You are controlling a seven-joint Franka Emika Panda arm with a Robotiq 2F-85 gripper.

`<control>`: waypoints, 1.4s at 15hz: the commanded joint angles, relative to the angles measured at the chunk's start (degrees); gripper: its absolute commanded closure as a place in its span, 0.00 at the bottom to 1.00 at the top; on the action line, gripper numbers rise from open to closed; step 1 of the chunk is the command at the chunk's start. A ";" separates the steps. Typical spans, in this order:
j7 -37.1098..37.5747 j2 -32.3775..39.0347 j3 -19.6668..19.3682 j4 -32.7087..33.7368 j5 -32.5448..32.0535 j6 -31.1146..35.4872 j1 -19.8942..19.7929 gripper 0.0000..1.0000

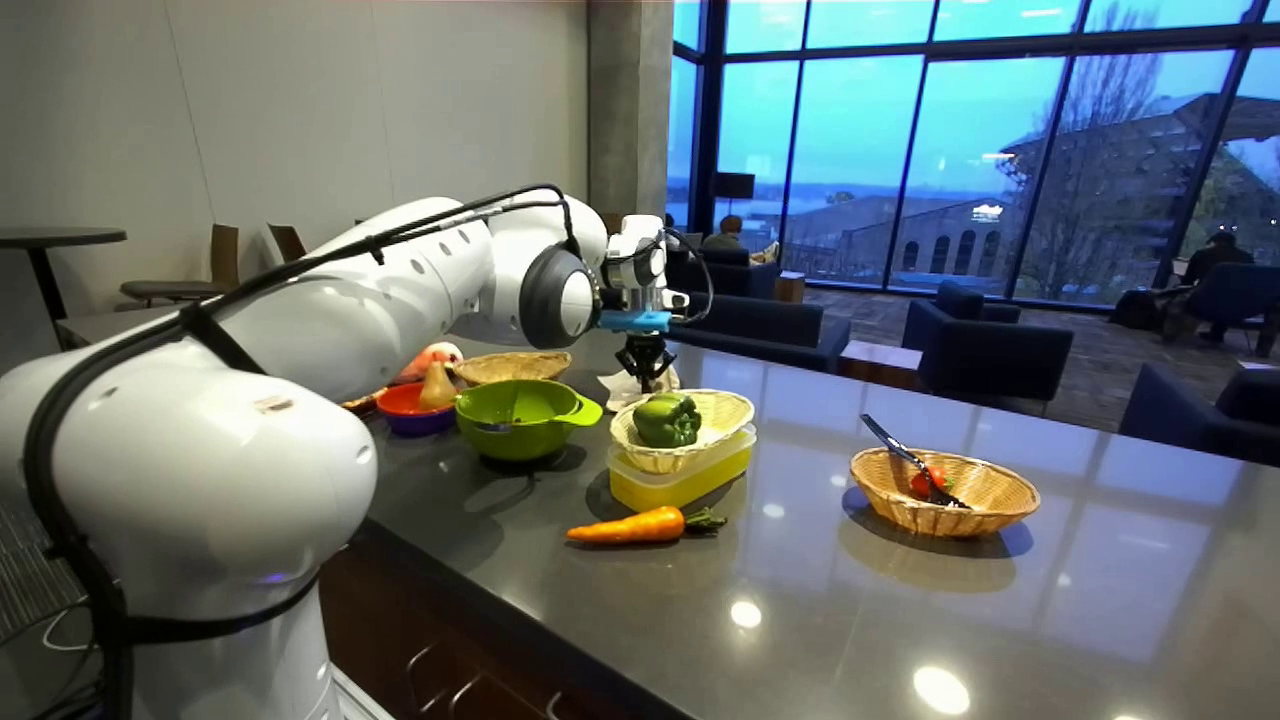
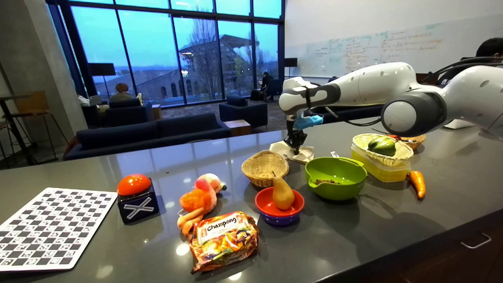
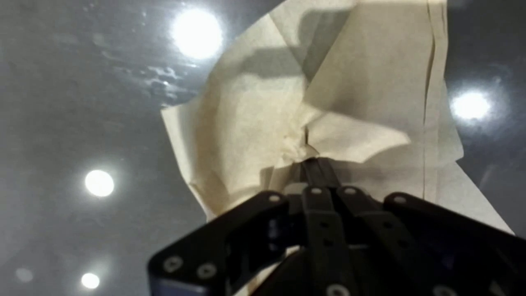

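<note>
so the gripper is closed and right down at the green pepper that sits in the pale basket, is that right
One thing is off: the closed gripper is right down at the crumpled paper, as the wrist view shows, not at the green pepper. The rest holds: that pepper sits in the pale basket.
</note>
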 commanded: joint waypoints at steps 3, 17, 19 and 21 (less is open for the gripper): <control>6.34 -3.42 -0.24 -8.02 2.79 5.85 -4.22 1.00; 14.06 -19.62 -1.89 -38.64 4.42 23.37 -7.85 1.00; 14.25 -22.10 -2.38 -43.12 4.43 25.67 -7.63 1.00; 14.27 -24.57 -2.54 -47.56 4.43 27.89 -7.53 1.00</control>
